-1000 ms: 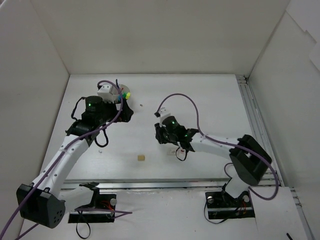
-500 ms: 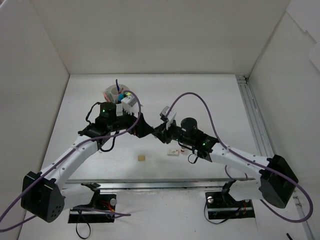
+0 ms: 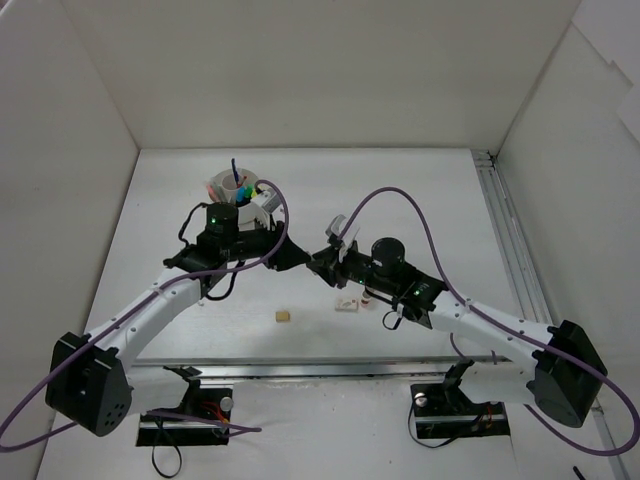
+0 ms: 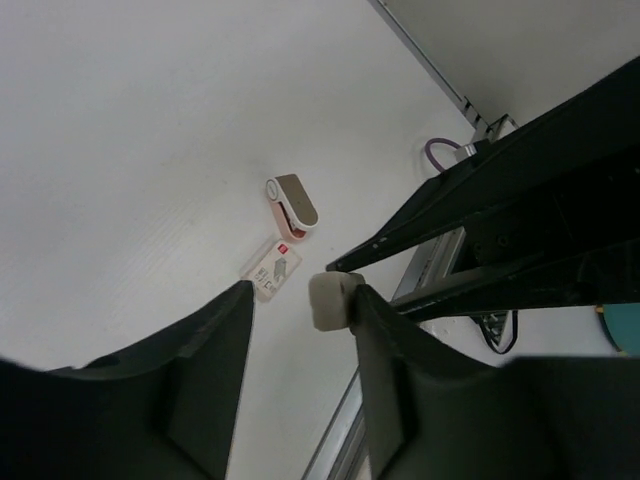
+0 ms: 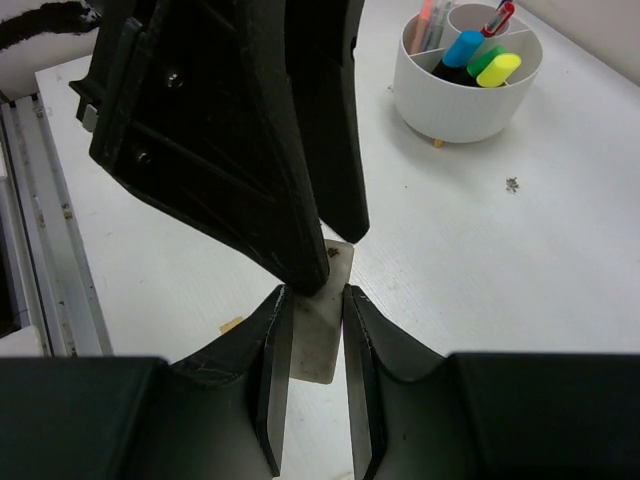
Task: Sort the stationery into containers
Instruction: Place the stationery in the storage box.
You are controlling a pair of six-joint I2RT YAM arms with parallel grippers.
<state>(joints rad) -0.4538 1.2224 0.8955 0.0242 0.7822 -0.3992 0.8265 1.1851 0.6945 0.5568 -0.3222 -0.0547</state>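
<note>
My right gripper (image 5: 315, 292) is shut on a flat white eraser (image 5: 320, 340), held above the table where the two arms meet (image 3: 312, 262). My left gripper (image 4: 298, 298) straddles the eraser's free end (image 4: 326, 300). One finger (image 4: 375, 340) touches that end, and a gap shows between it and the other finger (image 4: 225, 330). The white divided pot (image 5: 465, 95) stands behind (image 3: 238, 188), holding blue, green and yellow capped markers and some pens.
On the table below lie a labelled white eraser (image 4: 271, 270), a pink and brown item (image 4: 293, 203) and a small beige eraser (image 3: 284, 315). A metal rail (image 3: 350, 368) runs along the near edge. White walls enclose the table.
The left arm swung from the pot to the middle, meeting the right gripper as it lifted the eraser. The left jaws have narrowed around the eraser's end.
</note>
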